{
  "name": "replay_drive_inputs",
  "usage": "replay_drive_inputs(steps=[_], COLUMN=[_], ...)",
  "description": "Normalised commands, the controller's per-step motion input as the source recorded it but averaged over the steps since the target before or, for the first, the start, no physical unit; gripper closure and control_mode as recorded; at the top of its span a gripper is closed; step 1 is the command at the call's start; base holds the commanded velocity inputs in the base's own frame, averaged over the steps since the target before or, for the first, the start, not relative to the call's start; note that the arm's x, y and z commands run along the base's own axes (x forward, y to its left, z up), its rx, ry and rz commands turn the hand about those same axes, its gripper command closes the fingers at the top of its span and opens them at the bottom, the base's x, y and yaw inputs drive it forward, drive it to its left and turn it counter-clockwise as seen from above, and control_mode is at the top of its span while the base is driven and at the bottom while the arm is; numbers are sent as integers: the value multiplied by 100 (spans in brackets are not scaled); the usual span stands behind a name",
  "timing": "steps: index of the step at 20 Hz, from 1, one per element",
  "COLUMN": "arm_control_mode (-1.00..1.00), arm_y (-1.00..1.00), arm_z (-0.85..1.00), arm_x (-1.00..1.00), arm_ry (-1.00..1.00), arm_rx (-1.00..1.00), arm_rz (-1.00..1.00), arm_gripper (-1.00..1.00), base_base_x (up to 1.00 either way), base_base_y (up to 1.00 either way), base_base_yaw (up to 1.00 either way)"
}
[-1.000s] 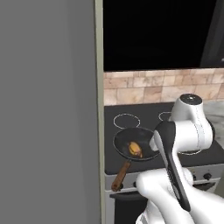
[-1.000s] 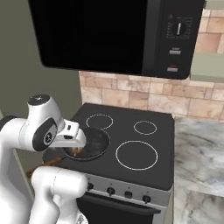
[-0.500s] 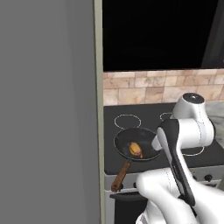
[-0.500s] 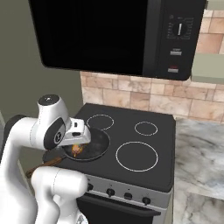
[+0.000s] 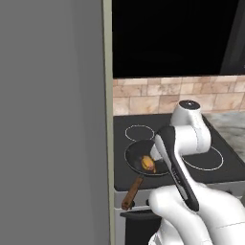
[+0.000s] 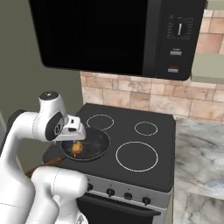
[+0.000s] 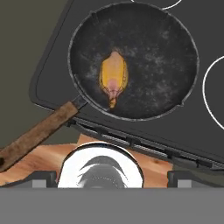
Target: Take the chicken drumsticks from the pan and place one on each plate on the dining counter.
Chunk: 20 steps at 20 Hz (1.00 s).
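Observation:
The round black pan [image 7: 148, 57] sits on the front left burner of the stove, its brown wooden handle [image 7: 37, 133] reaching past the stove's front edge. One golden-orange chicken drumstick [image 7: 113, 76] lies left of the pan's centre, also seen as drumstick [image 5: 147, 164] and drumstick [image 6: 78, 148]. My gripper [image 7: 113, 177] hovers above the pan's near rim, open and holding nothing, with dark fingertips [image 7: 41, 177] set wide apart. From the base, the hand hangs over the pan [image 6: 89, 146]. The plates and the dining counter are out of view.
White burner rings [image 6: 136, 156] mark the black stove top [image 6: 162, 175]. A black microwave [image 6: 113, 35] hangs above it. A tall grey panel [image 5: 52, 124] stands close on the stove's left. Marble worktop [image 6: 201, 162] lies to the right. Knobs [image 6: 127, 196] line the stove front.
The arm has shifted slightly toward the stove, bringing the hand a little further over the pan. The jaws have stayed open and the drumstick has not moved.

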Motion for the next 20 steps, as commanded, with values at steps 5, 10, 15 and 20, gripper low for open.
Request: replay_drive_inputs(steps=[5,10,15,20], arm_control_mode=[-100,-100,-100,-100], arm_y=[22,3,0,0], arm_z=[-47,-50,-43,-27], arm_x=[44,47,55,51], arm_ry=[4,0,0,0], arm_rx=[2,0,0,0], arm_rz=[-2,0,0,0], arm_gripper=[-100,-100,-100,-100], base_base_x=[0,0,0,0], base_base_y=[0,0,0,0], base_base_yaw=[0,0,0,0])
